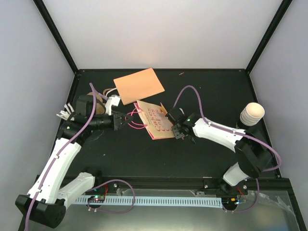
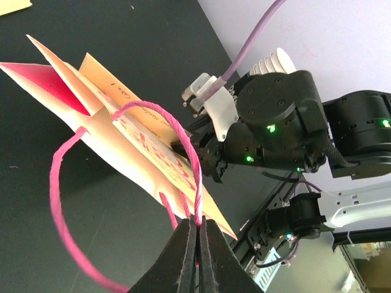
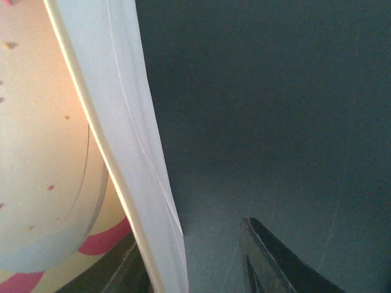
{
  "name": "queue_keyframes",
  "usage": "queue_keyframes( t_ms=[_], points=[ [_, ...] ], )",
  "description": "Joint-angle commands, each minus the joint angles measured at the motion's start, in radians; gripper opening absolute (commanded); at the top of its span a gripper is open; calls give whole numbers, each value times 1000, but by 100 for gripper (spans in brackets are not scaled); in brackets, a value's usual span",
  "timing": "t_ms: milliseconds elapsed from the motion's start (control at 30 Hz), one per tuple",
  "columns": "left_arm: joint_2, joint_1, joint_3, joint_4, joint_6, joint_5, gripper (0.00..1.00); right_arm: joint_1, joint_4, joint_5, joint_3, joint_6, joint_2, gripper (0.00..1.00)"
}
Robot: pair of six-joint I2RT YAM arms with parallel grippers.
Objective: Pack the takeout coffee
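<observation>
Black bench (image 1: 207,91), white walls. On it, the left gripper (image 2: 197,226) pinches tight the pink handle (image 2: 153,107) of the paper bag (image 1: 156,122), while the right gripper (image 1: 177,131) gapes around its rim. Far right, well apart, stands the takeout coffee (image 1: 251,114). Pulling could tear the handle or lose the rim.

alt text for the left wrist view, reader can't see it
The left arm's jaws, bottom centre, are shut on the pink cord handle of a flattened pale paper bag tilted over the black table. The right arm reaches the bag's far edge; a white ribbed takeout cup shows behind it.
</observation>
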Motion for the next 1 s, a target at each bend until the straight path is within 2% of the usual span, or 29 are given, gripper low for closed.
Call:
queue_keyframes(
  t_ms=[0,433,967],
  points=[
    [-20,7,46,15,7,0,1,-51,45,-59,-30,-20,-36,39],
    [-17,7,43,14,3,5,2,-73,71,-124,27,-64,-33,39],
    [-15,6,30,32,-5,40,1,-72,83,-184,133,-148,79,37]
  ],
)
